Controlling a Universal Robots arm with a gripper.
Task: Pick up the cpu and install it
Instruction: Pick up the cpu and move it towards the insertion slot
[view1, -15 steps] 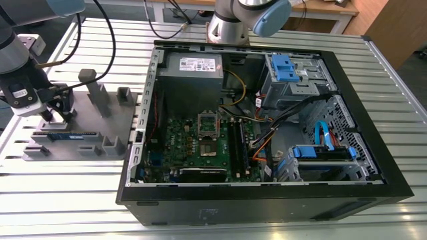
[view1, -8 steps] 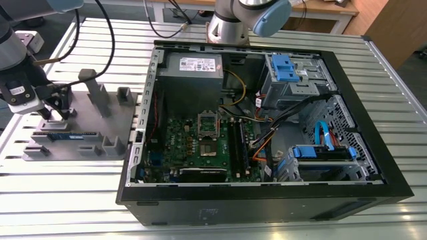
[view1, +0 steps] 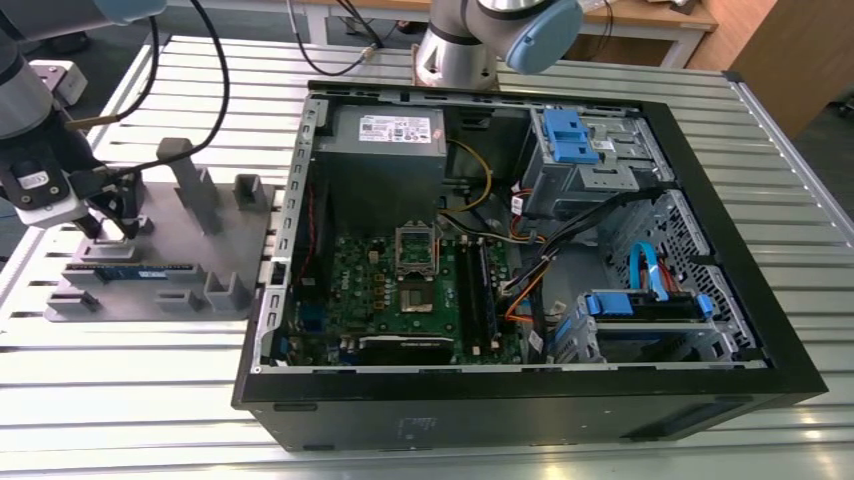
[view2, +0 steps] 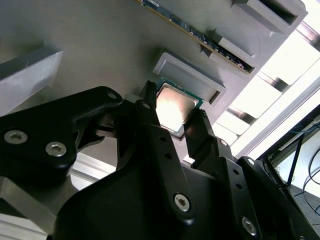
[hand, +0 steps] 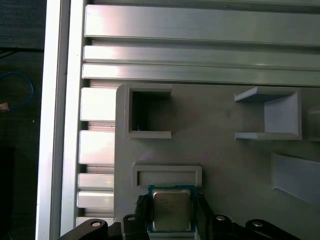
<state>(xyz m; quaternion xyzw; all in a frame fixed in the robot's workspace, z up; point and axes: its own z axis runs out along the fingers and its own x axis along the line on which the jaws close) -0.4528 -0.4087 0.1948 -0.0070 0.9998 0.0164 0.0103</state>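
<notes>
- Fingers (hand: 143, 210) of the black gripper (hand: 171, 214) pinched the small flat square silver-topped cpu (hand: 171, 209) by two opposite edges.
- It lay flat, metal top upward, on the grey plastic fixture plate (hand: 220, 160).
- Its sides ran square to a raised rectangular lip (hand: 167, 175) just beside it, with bare plate beyond.

The cpu (hand: 171, 210) had a smooth, silvery metal top, glossy enough to throw back the light, and the gripper (view2: 175, 105) was matt black, dotted with bright metal screws. The tray (hand: 220, 165) looked like dull grey plastic with a faintly grainy face, while the bench (view1: 134, 360) was ribbed bare metal with a brushed sheen. The computer case (view1: 534, 410) was dark matt metal, its drive brackets (view1: 566, 135) blue plastic.
</notes>
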